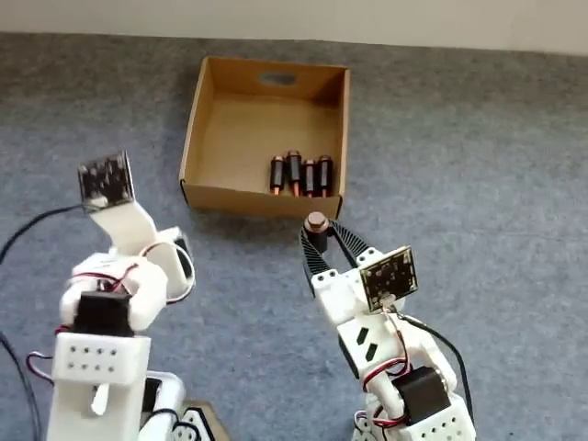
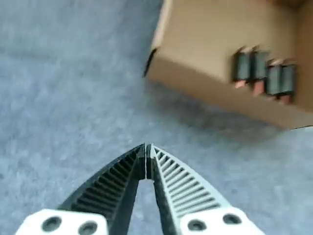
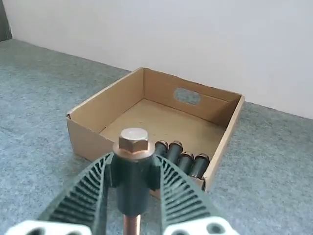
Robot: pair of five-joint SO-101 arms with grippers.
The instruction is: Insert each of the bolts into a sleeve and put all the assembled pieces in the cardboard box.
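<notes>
Four assembled pieces [image 1: 300,175] lie in the cardboard box [image 1: 195,129]. Right end effector [image 1: 321,231] is clamped on a fifth sleeved bolt [image 3: 132,171], upright, just outside the box wall. Left end effector [image 2: 146,152] is closed, empty.

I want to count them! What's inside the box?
Four bolts in sleeves lie side by side by the near wall of the box. The sleeves cover most of each bolt, leaving the ends showing.

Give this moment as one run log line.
right gripper: holds assembled piece near box | left gripper: shut, empty | box: four pieces
</notes>
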